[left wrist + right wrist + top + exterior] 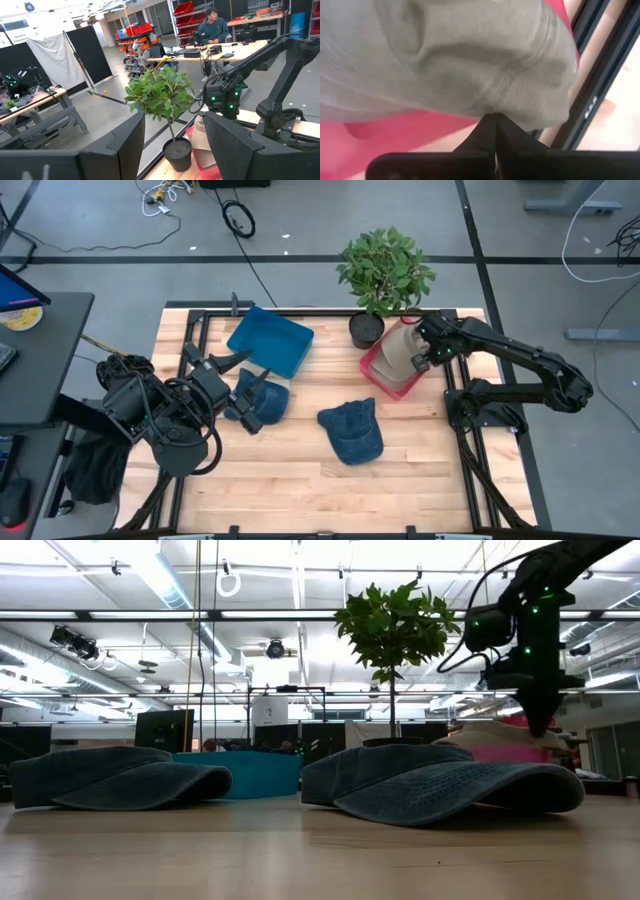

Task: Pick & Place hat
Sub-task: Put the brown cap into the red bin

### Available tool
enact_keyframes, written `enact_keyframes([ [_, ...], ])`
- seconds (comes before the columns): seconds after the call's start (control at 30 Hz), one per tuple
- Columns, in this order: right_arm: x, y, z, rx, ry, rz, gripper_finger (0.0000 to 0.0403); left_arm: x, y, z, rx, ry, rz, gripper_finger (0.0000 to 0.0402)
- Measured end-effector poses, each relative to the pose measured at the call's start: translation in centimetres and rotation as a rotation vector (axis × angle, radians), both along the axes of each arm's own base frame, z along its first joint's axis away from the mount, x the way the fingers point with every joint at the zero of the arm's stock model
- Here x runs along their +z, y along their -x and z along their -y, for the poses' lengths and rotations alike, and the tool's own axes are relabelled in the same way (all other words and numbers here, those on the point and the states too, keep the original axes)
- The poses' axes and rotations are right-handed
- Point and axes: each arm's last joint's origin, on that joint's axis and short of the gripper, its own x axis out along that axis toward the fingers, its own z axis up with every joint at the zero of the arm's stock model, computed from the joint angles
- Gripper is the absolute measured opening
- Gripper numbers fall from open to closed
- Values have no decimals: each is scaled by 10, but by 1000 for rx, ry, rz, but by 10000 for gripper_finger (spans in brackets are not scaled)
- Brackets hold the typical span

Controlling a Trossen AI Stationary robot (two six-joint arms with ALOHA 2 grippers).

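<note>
A beige hat lies in a red bin at the table's far right, by a potted plant. My right gripper comes down on the hat from above and is shut on nothing. Two blue denim hats rest brim-down on the wood, one left of centre and one at the middle. My left gripper hovers high at the table's left, level and open, with nothing between its fingers. My right gripper holds nothing between its two shut fingertips, at the beige hat's side nearest the table's right edge. The fingers point steeply down from above. The hat rests on the red bin.
A blue bin stands at the far left of the table beside my left arm. The potted plant stands right behind the red bin. Black frame rails run along the table's sides. A person sits at a desk in the room beyond.
</note>
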Motion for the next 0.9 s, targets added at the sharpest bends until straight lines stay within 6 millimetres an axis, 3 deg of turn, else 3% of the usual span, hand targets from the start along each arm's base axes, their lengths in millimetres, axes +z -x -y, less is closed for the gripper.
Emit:
enact_keyframes([
  [0.57, 0, -21, 22, 68, 152, 104, 0, 2, -1, 1, 0, 19, 23, 210],
  [0.9, -18, -25, 26, 84, 26, 13, 6, 2, -1, 1, 0, 20, 23, 210],
])
